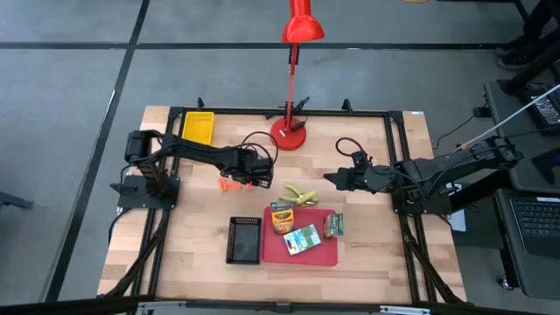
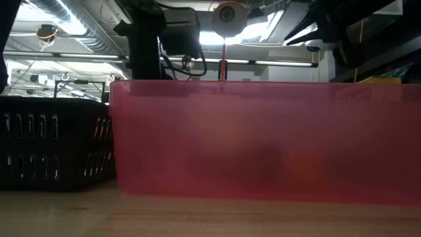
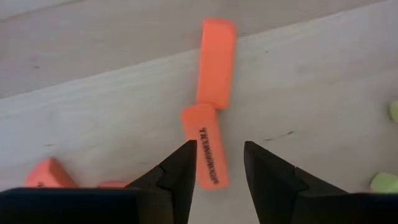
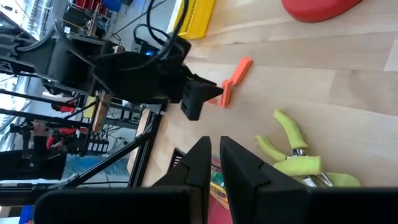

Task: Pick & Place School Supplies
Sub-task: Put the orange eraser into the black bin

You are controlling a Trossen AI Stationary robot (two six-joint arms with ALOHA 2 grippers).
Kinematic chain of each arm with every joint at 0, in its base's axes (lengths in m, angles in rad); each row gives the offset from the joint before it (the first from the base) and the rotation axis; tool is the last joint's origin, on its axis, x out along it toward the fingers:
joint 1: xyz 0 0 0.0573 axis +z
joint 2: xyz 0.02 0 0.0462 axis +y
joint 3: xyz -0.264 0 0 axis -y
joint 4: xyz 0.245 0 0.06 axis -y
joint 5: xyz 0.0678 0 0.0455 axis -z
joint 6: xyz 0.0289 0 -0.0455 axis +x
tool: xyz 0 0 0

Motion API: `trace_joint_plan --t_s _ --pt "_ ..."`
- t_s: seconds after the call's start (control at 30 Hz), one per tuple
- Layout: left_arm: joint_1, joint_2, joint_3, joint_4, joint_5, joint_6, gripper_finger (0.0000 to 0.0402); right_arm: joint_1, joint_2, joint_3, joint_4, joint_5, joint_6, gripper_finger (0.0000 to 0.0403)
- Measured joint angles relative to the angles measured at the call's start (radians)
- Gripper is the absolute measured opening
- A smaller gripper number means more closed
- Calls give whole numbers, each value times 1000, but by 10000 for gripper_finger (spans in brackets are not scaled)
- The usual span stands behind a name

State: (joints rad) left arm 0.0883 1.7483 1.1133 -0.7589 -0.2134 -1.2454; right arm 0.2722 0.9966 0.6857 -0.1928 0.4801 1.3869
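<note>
Left arm: stretched low across the table from its left edge; left gripper (image 3: 217, 163) is lowered over the short orange sticks (image 1: 234, 183), its dark fingers (image 3: 180, 171) set apart on either side of one printed orange stick (image 3: 206, 154), which is not clamped.
Right arm: reached inward from the table's right side; right gripper (image 4: 214, 163) is held above the wood near the scissors-like tool, its fingers drawn nearly together with nothing between them.
Orange sticks: four visible in the left wrist view — two end to end, two partly cut off at the edge.
Crayon boxes: two small yellow-green printed boxes (image 1: 303, 236), with one blue, white and green pack — laid on and at the edge of the flat red tray (image 1: 322, 255).
Scissors-like tool: one, yellow-green with silver metal (image 1: 302, 194), lying on bare wood between the grippers, just beyond the red tray.
Trays: three — red, black mesh (image 1: 244, 240), yellow (image 1: 199, 128).
Lamp: one red desk lamp (image 1: 290, 133), standing at the far edge.
</note>
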Motion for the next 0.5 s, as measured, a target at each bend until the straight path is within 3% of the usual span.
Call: trace_joint_plan --t_s 0.5 --pt "-2 41 2 19 -21 -50 136 0 0 0 -1 -35 -8 41"
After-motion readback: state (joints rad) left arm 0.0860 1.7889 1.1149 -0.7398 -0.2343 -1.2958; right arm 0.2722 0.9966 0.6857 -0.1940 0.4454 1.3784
